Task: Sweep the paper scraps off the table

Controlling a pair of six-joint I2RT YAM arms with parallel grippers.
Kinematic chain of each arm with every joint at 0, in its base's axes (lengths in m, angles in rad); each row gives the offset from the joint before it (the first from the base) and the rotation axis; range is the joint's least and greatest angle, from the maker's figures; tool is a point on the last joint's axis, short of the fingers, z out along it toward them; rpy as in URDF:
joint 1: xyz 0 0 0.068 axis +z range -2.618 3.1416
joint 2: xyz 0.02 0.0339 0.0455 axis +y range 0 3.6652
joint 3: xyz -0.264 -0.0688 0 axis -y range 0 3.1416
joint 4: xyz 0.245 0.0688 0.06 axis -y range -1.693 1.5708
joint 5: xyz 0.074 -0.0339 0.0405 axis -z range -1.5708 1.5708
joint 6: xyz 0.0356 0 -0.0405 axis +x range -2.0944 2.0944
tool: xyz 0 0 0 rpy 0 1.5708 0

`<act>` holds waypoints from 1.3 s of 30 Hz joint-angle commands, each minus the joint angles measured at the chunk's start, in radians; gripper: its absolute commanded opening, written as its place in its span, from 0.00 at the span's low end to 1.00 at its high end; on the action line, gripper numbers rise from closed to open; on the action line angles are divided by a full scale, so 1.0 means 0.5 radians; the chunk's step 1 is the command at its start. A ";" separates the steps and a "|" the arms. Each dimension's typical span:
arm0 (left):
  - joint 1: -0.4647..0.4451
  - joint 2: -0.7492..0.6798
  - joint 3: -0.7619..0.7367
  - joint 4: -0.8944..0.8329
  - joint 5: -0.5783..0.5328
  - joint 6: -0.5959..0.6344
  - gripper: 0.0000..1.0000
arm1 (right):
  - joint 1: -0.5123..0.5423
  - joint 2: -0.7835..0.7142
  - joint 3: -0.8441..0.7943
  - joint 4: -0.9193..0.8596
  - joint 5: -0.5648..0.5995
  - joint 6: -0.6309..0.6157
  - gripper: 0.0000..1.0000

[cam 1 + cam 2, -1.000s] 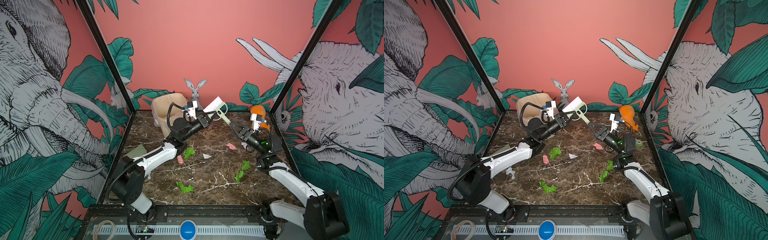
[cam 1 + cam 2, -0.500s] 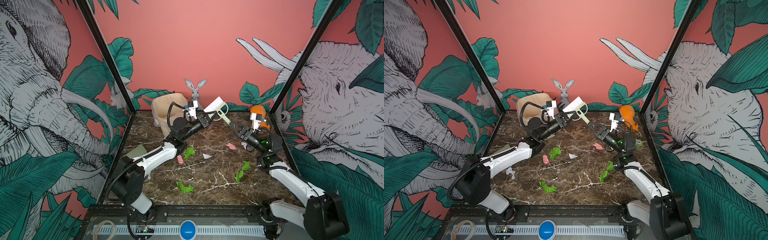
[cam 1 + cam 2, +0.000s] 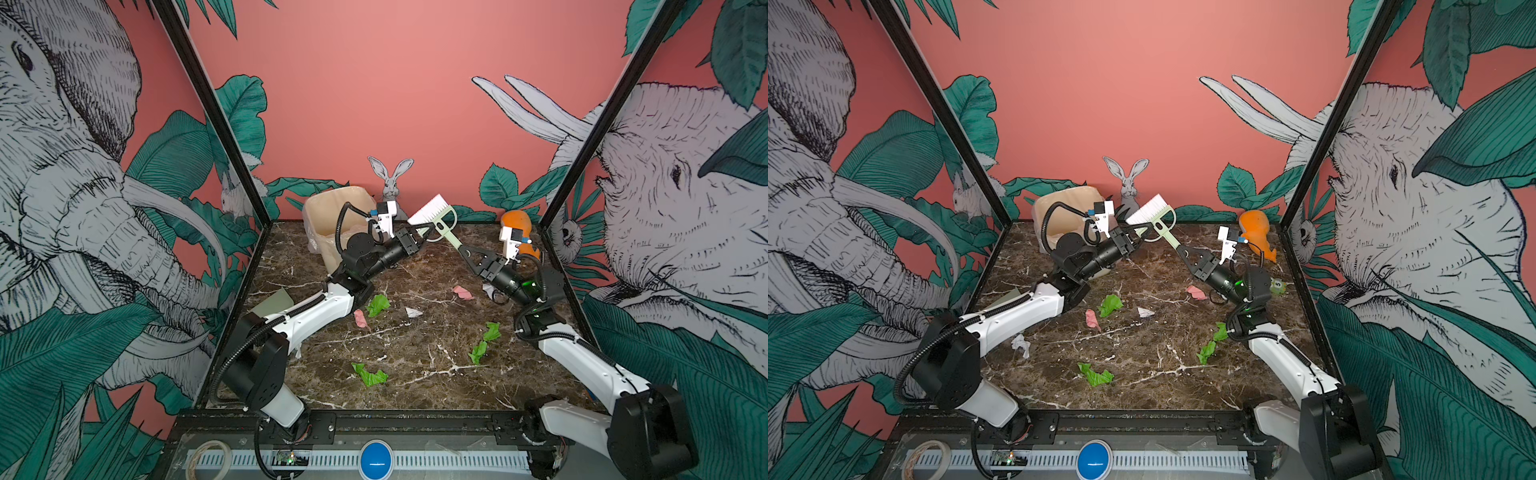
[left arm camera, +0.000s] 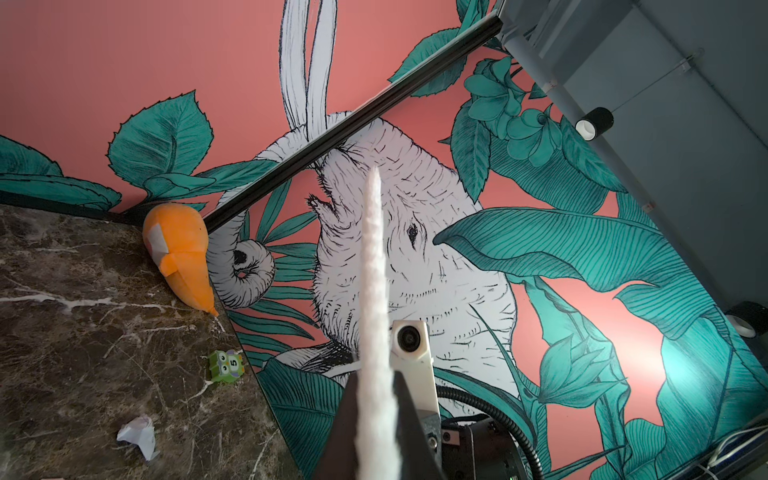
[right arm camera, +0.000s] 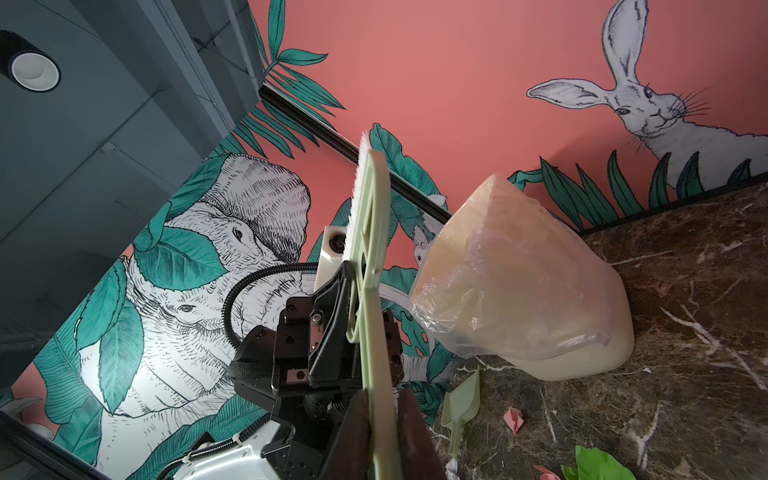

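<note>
Paper scraps (image 3: pixel 377 305) lie scattered over the table (image 3: pixel 432 266), a dark brown marble-patterned top with white veins. They are crumpled bits of bright green, pink and white, all nearer the camera than both pincers and none of them touching a pincer.

Far out on the left pincer's outer side, by the table's edge, a flat pale green plastic dustpan (image 3: pixel 272 301) lies beside the left arm. Just beside that pincer, on the same side, stands a rounded beige bin (image 3: pixel 328 216) lined with a thin, wrinkled clear bag.

The left pincer (image 3: pixel 423 237) is clenched on the head of a small brush (image 3: pixel 445 224). In the left wrist view the bristles show edge-on as a narrow fuzzy white strip between its dark fingers (image 4: pixel 345 428). The brush is held clear of the table and tilted. Its white bristles point up toward the back wall, and its flat pale green frame, with a loop-shaped cutout, runs down into a slim handle.

The right pincer (image 3: pixel 462 251) is clamped on the end of that handle, which is pressed between its two dark fingers (image 5: pixel 353 436) in the right wrist view. A pink scrap (image 3: pixel 462 292) lies on the table near this pincer, toward the camera.

Beyond the right pincer, a soft orange carrot toy (image 3: pixel 515 220) leans in the far corner. On the pincer's outer side a small green owl block (image 3: pixel 1277 286) sits by the table's edge.
</note>
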 commanded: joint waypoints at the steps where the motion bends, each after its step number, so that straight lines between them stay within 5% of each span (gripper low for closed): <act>1: -0.010 -0.036 0.049 -0.029 0.026 0.036 0.00 | -0.004 -0.061 0.066 0.146 -0.030 -0.003 0.08; 4: -0.008 -0.036 0.049 -0.041 0.030 0.036 0.00 | -0.003 -0.055 0.073 0.154 -0.044 0.006 0.00; 11: -0.007 -0.044 0.054 -0.060 0.021 0.058 0.04 | -0.004 -0.057 0.052 0.152 -0.042 0.015 0.00; 13: 0.000 -0.060 0.063 -0.084 0.021 0.075 0.46 | -0.006 -0.082 0.031 0.120 -0.013 -0.004 0.00; 15: 0.010 -0.092 0.075 -0.132 0.018 0.112 0.76 | -0.009 -0.116 0.023 0.021 0.019 -0.051 0.00; 19: 0.020 -0.215 0.090 -0.429 -0.004 0.276 0.99 | -0.040 -0.240 0.006 -0.257 0.111 -0.195 0.00; 24: -0.001 -0.493 0.029 -1.021 -0.151 0.551 0.99 | -0.090 -0.423 0.004 -0.749 0.220 -0.433 0.00; 31: -0.056 -0.936 -0.053 -1.974 -0.694 0.914 0.99 | -0.161 -0.648 -0.019 -1.221 0.293 -0.621 0.00; 39: -0.057 -1.240 0.100 -3.204 -1.528 0.601 0.99 | -0.207 -0.868 0.011 -1.755 0.352 -0.837 0.00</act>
